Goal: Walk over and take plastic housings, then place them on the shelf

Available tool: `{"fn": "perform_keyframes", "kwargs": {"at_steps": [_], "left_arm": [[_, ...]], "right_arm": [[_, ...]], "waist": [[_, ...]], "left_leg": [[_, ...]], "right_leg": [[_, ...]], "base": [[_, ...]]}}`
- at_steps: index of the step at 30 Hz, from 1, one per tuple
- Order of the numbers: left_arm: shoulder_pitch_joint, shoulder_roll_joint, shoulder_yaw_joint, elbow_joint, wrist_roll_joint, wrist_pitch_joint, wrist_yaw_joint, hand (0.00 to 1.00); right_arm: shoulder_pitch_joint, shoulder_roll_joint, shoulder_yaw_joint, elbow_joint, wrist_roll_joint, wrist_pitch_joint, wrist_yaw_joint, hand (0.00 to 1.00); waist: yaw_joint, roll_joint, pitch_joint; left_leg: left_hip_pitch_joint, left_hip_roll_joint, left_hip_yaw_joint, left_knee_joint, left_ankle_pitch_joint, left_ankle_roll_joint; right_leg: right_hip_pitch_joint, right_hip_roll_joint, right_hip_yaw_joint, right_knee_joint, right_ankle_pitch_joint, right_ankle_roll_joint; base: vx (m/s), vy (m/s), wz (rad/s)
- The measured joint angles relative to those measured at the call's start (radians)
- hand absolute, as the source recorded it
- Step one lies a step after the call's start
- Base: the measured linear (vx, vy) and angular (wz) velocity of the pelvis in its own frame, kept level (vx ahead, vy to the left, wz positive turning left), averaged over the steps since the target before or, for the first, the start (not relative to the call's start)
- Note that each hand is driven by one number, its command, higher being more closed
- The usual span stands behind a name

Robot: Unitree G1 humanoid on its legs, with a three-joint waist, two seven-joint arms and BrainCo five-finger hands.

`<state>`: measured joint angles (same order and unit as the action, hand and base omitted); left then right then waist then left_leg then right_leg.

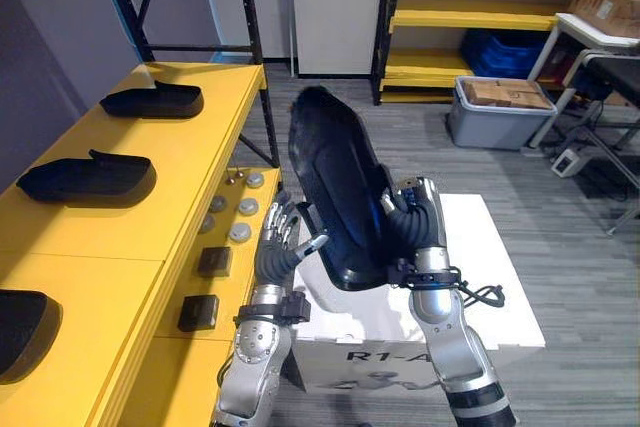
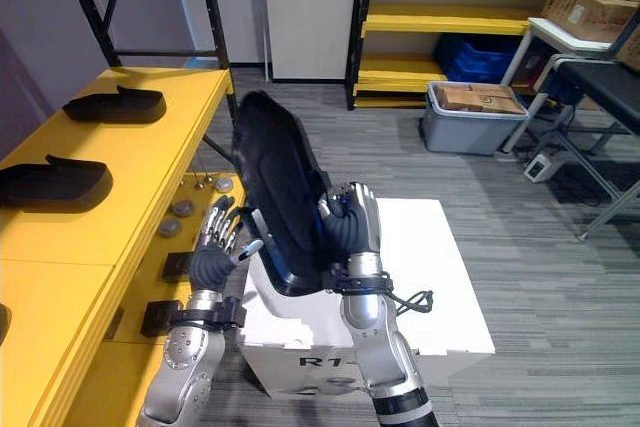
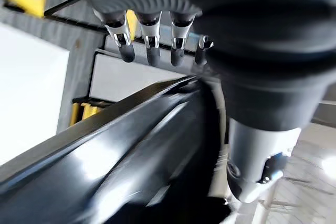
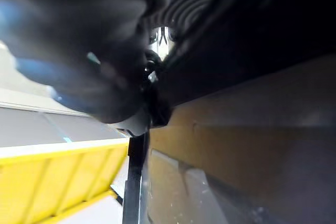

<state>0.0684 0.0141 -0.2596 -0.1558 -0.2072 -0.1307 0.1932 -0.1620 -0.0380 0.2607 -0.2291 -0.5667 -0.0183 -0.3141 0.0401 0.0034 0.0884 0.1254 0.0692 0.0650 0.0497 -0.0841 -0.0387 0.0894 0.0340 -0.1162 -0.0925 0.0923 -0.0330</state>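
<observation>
A long black plastic housing (image 1: 340,192) stands nearly upright in the air between my two hands, above a white box (image 1: 490,287). My left hand (image 1: 280,242) is open beside its left side with straight fingers (image 3: 149,35), the thumb lying along the housing's edge (image 3: 131,171). My right hand (image 1: 415,212) is on the right side, its fingers curled round the housing's rim. On the yellow shelf (image 1: 130,227) to my left lie three more black housings, one far (image 1: 152,100), one in the middle (image 1: 88,179) and one near (image 1: 25,332).
A lower yellow ledge beside my left hand carries several small round parts (image 1: 240,209) and two dark blocks (image 1: 213,261). A black rack post (image 1: 255,57) stands behind the shelf. A grey bin (image 1: 500,112) and yellow racking (image 1: 470,15) are across the grey floor.
</observation>
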Motion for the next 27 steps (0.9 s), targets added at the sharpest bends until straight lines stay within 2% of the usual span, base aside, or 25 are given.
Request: {"fn": "perform_keyframes", "kwargs": {"at_steps": [7,8,11,17,18,23,27], "left_arm": [[-0.089,0.007,-0.019,0.047,-0.071,0.008,0.025,0.0],[-0.104,0.012,-0.026,0.059,-0.088,0.008,0.035,1.0],[-0.112,0.029,-0.037,0.065,-0.14,0.009,0.046,1.0],[-0.135,0.038,-0.048,0.088,-0.205,0.008,0.076,1.0],[-0.136,0.04,-0.048,0.089,-0.206,0.008,0.086,1.0],[-0.138,0.064,-0.072,0.09,-0.222,0.015,0.087,1.0],[-0.138,0.071,-0.071,0.09,-0.22,0.026,0.087,1.0]], "right_arm": [[-0.007,-0.006,0.044,-0.035,0.003,-0.005,-0.017,1.0],[-0.007,-0.007,0.046,-0.035,0.003,-0.005,-0.022,1.0],[-0.007,-0.019,0.064,-0.035,0.004,-0.005,-0.029,1.0],[-0.007,-0.071,0.105,-0.056,0.009,-0.005,-0.031,1.0],[-0.007,-0.08,0.116,-0.069,0.009,-0.006,-0.033,0.0],[-0.007,-0.086,0.136,-0.078,0.042,-0.055,-0.032,0.0],[-0.006,-0.097,0.132,-0.068,0.087,-0.067,-0.026,0.0]], "waist": [[-0.001,0.0,-0.003],[-0.004,0.0,-0.003],[-0.021,0.0,-0.015],[-0.026,0.001,-0.026],[-0.027,0.001,-0.026],[-0.028,0.002,-0.03],[-0.029,0.002,-0.033]], "left_leg": [[-0.003,0.0,0.019,0.005,0.0,0.0],[-0.004,0.0,0.02,0.006,0.0,0.0],[-0.017,-0.001,0.021,0.011,0.0,0.0],[-0.02,0.0,0.022,0.019,0.0,0.0],[-0.021,0.0,0.022,0.021,0.0,0.0],[-0.025,0.0,0.024,0.028,0.0,0.0],[-0.03,0.0,0.026,0.034,0.0,0.0]], "right_leg": [[-0.009,0.001,0.021,0.0,0.009,0.0],[-0.011,0.001,0.022,0.0,0.011,0.001],[-0.022,0.0,0.023,0.0,0.015,0.0],[-0.023,0.0,0.025,0.005,0.02,0.0],[-0.023,-0.001,0.025,0.004,0.021,0.0],[-0.025,-0.001,0.025,0.0,0.024,-0.001],[-0.027,-0.001,0.026,0.0,0.026,0.0]], "base": [[-0.01,0.027,-0.09],[-0.02,0.027,-0.06],[-0.01,0.008,-0.01],[0.0,0.0,0.0],[-0.03,0.02,-0.01],[-0.03,0.016,-0.01],[0.0,0.0,0.0]]}}
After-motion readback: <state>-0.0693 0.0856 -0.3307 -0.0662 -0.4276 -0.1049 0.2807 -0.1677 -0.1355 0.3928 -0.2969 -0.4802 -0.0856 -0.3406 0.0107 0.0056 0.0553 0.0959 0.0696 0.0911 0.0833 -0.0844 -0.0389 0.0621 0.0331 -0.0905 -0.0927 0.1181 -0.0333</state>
